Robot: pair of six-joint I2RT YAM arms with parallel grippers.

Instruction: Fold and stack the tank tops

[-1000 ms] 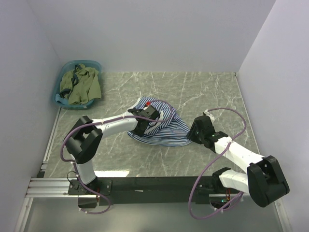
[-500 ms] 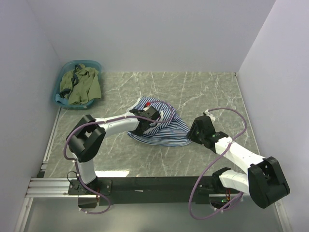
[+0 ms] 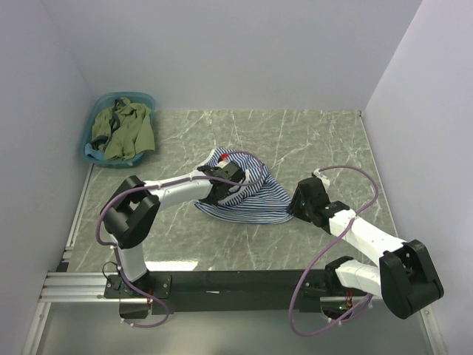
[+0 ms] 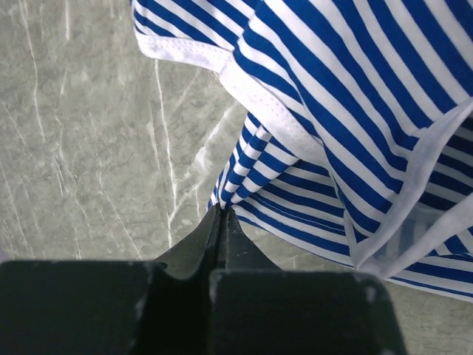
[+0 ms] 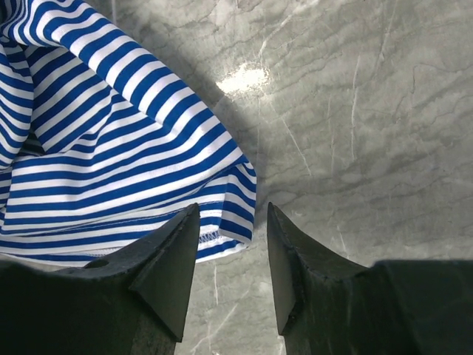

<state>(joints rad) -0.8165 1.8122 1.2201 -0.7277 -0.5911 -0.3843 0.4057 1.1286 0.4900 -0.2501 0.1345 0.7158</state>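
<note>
Pinches the soft, limp striped tank top (image 3: 247, 194) in shut left fingers (image 4: 238, 248); holds right fingers (image 5: 174, 259) half open astride its hemmed corner, likely the surest hold.

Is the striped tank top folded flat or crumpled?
Crumpled: the striped tank top lies in an uneven bunch, its white-trimmed edges bent and overlapping.

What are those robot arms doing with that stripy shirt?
They are getting ready to fold it. The left end effector is shut on an edge of the blue-and-white striped tank top, which lies crumpled on the table. The right end effector is open at the shirt's hem corner, not gripping yet. An olive green tank top sits in the teal basin at the back left.
</note>
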